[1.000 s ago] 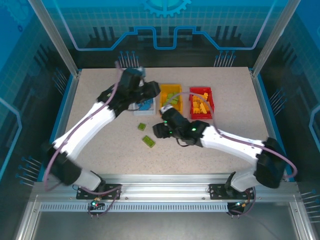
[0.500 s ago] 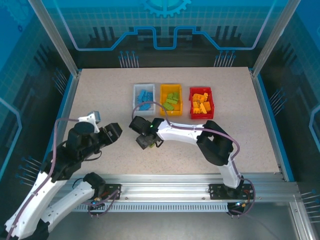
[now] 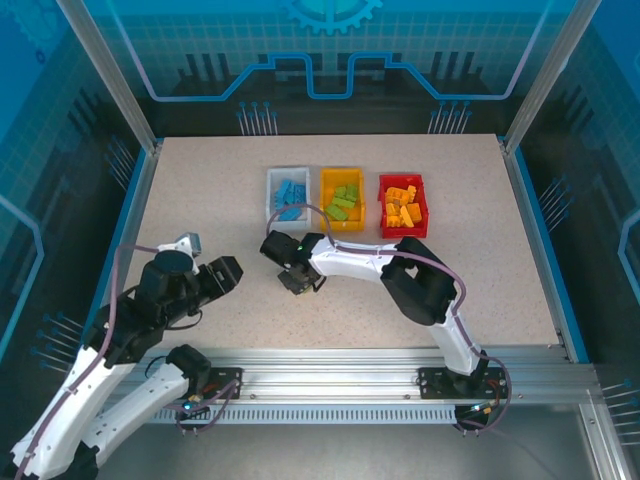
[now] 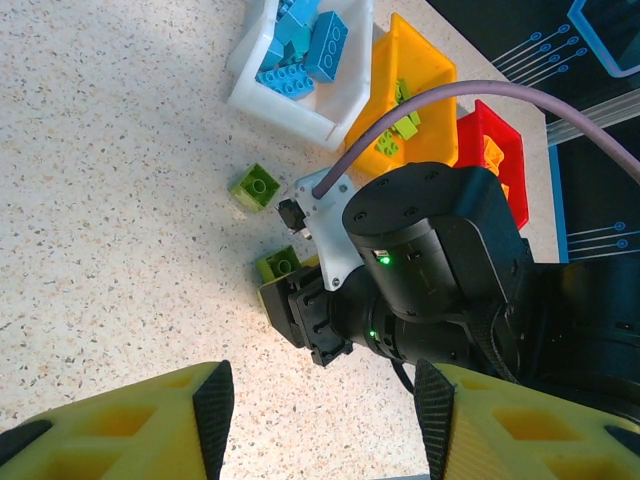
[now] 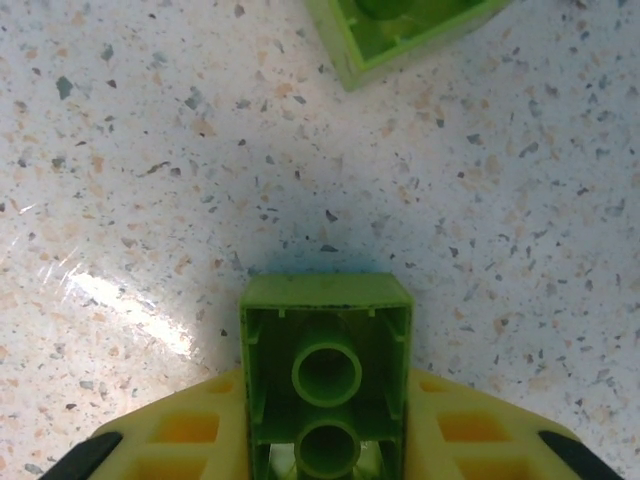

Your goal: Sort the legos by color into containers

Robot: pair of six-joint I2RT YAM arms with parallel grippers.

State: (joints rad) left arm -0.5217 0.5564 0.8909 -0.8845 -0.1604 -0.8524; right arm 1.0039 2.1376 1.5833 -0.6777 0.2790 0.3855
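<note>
Table [image 3: 200, 200], top view: three bins stand in a row at 12 o'clock of its centre. Read from 9 o'clock to 3 o'clock, they are the white bin [image 3: 288, 171] holding blue bricks [image 3: 291, 192], the yellow bin [image 3: 342, 172] holding green bricks [image 3: 344, 200], and the red bin [image 3: 402, 178] holding orange bricks [image 3: 402, 208].

My right arm reaches across the table toward 9 o'clock. My right gripper [image 3: 293, 280] sits low over the table at 6 o'clock of the white bin, well apart from it. Right wrist view: my right gripper [image 5: 326, 400] pinches a green brick [image 5: 326, 340], with a yellow finger pressed against each long side. The brick's hollow face, with its two round tubes, is turned to the camera. A loose green brick [image 5: 400, 30] lies on the table at 12 o'clock of the pinched one, apart from it.

My left gripper [image 3: 228, 270] hangs at 9 o'clock of my right gripper, apart from it. Left wrist view: my left gripper [image 4: 323, 405] is spread wide, and nothing lies between its fingers [image 4: 130, 430]. Here the green brick [image 4: 280, 265] shows at the tip of my right gripper. The loose green brick [image 4: 256, 186] lies at 11 o'clock of it, between it and the white bin [image 4: 300, 105].
</note>
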